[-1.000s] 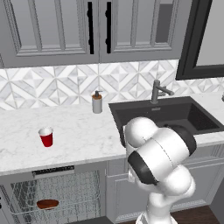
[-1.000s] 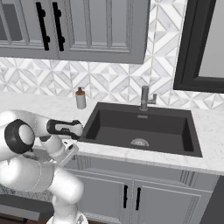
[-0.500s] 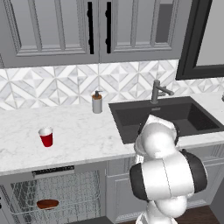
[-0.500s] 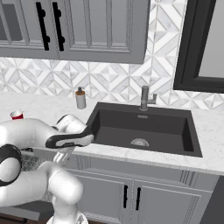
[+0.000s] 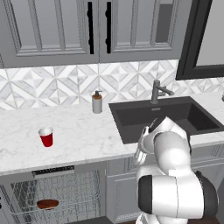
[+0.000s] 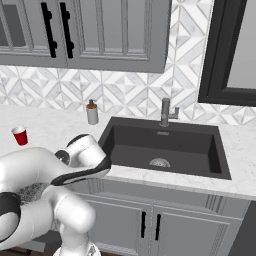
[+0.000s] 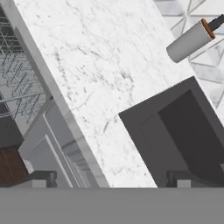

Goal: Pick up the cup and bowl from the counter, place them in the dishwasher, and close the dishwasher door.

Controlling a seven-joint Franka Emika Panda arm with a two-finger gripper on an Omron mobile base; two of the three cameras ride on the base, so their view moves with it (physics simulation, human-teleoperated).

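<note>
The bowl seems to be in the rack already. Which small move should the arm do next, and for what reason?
Probably swing the open gripper left along the counter toward the cup. The bowl already lies in the dishwasher rack, while the cup stands upright on the counter, well left of the sink. The hand view looks down at the counter edge beside the sink, so nothing sits between the fingers yet.
</note>
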